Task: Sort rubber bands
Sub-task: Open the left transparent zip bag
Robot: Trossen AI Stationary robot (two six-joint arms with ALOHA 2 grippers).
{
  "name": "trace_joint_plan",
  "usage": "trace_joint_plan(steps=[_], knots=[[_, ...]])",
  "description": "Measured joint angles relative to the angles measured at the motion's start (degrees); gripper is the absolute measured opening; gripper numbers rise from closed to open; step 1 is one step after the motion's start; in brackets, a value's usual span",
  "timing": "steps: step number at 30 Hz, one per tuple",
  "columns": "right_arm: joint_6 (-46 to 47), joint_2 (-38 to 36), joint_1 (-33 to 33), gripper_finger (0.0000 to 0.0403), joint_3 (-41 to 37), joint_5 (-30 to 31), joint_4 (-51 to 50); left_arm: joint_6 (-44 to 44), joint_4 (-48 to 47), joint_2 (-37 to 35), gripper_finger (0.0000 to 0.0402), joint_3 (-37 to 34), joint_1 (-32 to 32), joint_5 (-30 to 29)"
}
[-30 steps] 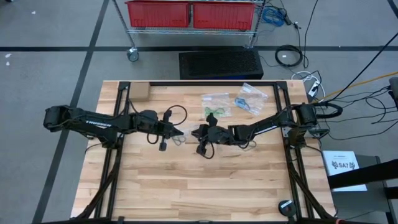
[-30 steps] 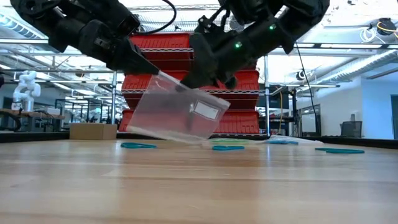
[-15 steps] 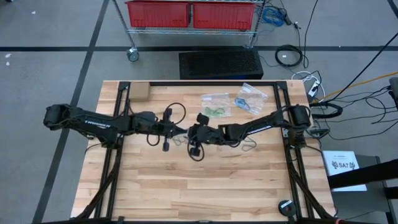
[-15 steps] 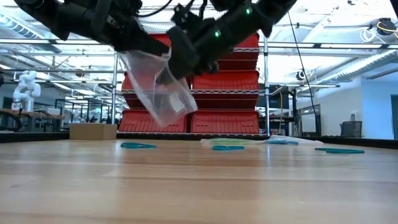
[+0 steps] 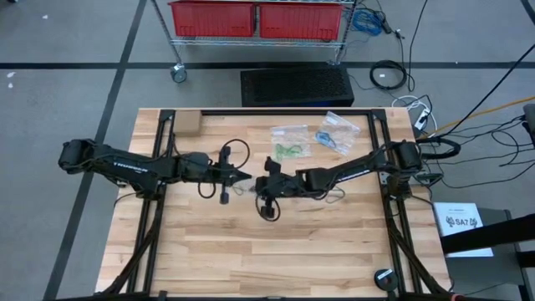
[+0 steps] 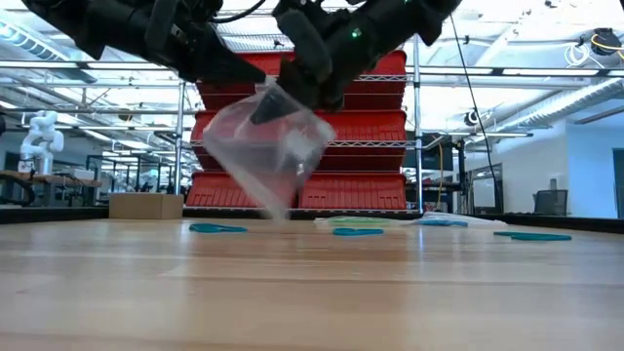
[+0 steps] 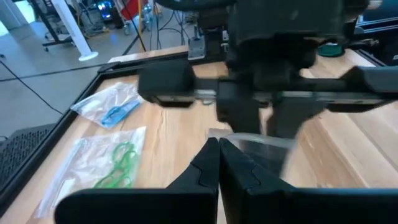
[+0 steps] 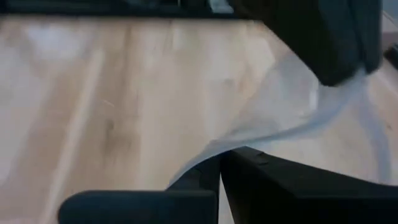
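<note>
A clear plastic bag (image 6: 268,146) hangs in the air over the table's middle, held between my two grippers. My left gripper (image 5: 247,178) comes from the table's left and is shut on it. My right gripper (image 5: 258,186) comes from the right, reaches in below it, and is also shut on it. Loose teal rubber bands (image 6: 216,228) (image 6: 357,231) (image 6: 531,235) lie flat on the wood behind the bag. Green bands (image 7: 118,165) and blue bands (image 7: 115,113) lie inside two other clear bags. My left gripper pinches the bag's upper edge (image 7: 249,140) between its shut fingertips (image 6: 255,82), coming from the table's left and slanting slightly down. The bag hangs below the fingers. My right gripper pinches the same upper edge (image 8: 273,124) several centimetres below the left fingers, coming from the table's right and slanting down. The film runs out from between its shut fingers (image 8: 249,168) and hangs slack, its lower corner (image 6: 277,209) just above the table.
Two clear bags with bands (image 5: 288,149) (image 5: 330,134) lie on the far side of the table, right of centre. A small cardboard box (image 5: 185,124) sits at the far left corner. Bare wood spreads over the near half (image 5: 267,251).
Both grippers have risen a little with the bag, and my right gripper has drawn in toward the left one. The bag slanted low over the table a second ago. It was spread wide then, and now it hangs higher and bunched narrower below the fingertips.
</note>
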Motion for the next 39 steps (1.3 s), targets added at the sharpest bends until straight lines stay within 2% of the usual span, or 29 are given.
trace_joint_plan(steps=[5, 9, 11, 14, 22, 25, 29, 39], knots=[[1.9, 0.3, -0.8, 0.0, -6.1, -0.5, 15.4, 0.0, 0.2, 0.0, 0.0003, 0.3, -0.6, -0.3], [6.4, 0.3, -1.5, 0.0, -9.4, 5.3, 22.7, 0.0, 0.7, 0.0, 0.0003, 0.3, -0.9, -0.6], [8.1, 0.3, -1.9, 0.0005, -9.9, 5.7, 22.6, 0.0, 1.2, 0.0, 0.0003, 0.3, -0.9, -0.8], [8.5, 0.3, -2.1, 0.0035, -9.9, 4.2, 23.5, -0.1, 2.1, 0.1, 0.0003, 0.3, -0.9, -0.9], [10.8, 0.3, -1.9, 0.0189, -9.9, 1.7, 23.3, -0.4, 1.8, 0.1, 0.0003, 0.3, -1.0, -0.9], [11.6, -0.1, -1.7, 0.0229, -9.9, 1.0, 22.5, -0.4, 1.2, 0.1, 0.0003, 0.3, -1.0, -0.9], [10.0, -2.0, -1.1, 0.0248, -9.9, 1.0, 18.7, 0.0, -0.4, 0.1, 0.0003, 0.3, -1.0, -0.9], [8.2, -9.5, 0.1, 0.0245, -9.9, 1.0, 7.2, 1.2, -1.5, 0.1, 0.0003, 0.3, -1.0, -0.8]])
